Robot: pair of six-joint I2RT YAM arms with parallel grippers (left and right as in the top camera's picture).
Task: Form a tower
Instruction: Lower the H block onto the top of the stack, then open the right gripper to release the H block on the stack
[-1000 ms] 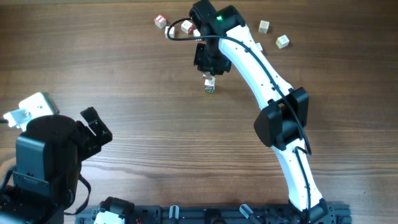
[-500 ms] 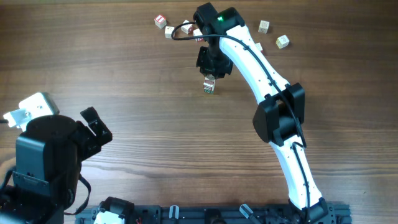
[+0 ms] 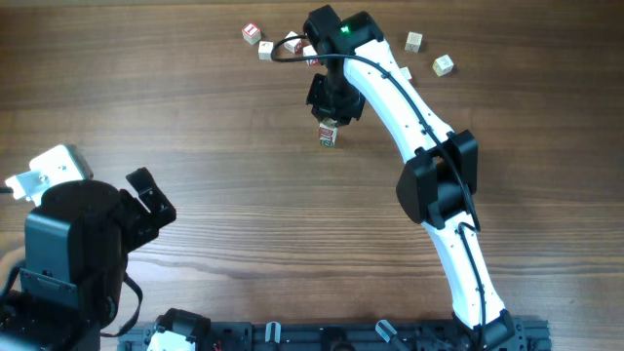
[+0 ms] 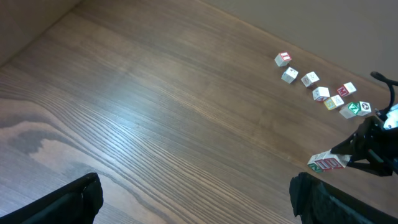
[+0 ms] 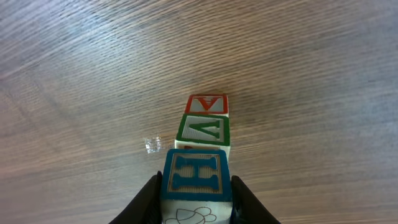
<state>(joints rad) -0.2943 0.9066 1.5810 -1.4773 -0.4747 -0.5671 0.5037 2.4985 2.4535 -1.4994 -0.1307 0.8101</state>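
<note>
The tower (image 3: 329, 138) is a short stack of pale letter cubes on the wooden table, also seen in the left wrist view (image 4: 328, 163). The right wrist view shows its green V cube (image 5: 204, 132) and red A cube (image 5: 207, 104). My right gripper (image 5: 196, 190) is shut on a blue H cube (image 5: 196, 173) and holds it directly over the tower; whether the cube rests on it I cannot tell. From overhead, that gripper (image 3: 331, 115) hides the stack's top. My left gripper (image 4: 196, 202) stands open and empty, far off at the near left (image 3: 151, 200).
Several loose letter cubes lie along the far edge: a red-printed one (image 3: 253, 33) at the left and two pale ones (image 3: 414, 41) (image 3: 444, 65) at the right. In the left wrist view they form a row (image 4: 311, 79). The right arm (image 3: 429, 166) spans the table's right half.
The right gripper has brought the blue H cube down and closer onto the stack, mostly in the first half second. The left arm has not moved.
</note>
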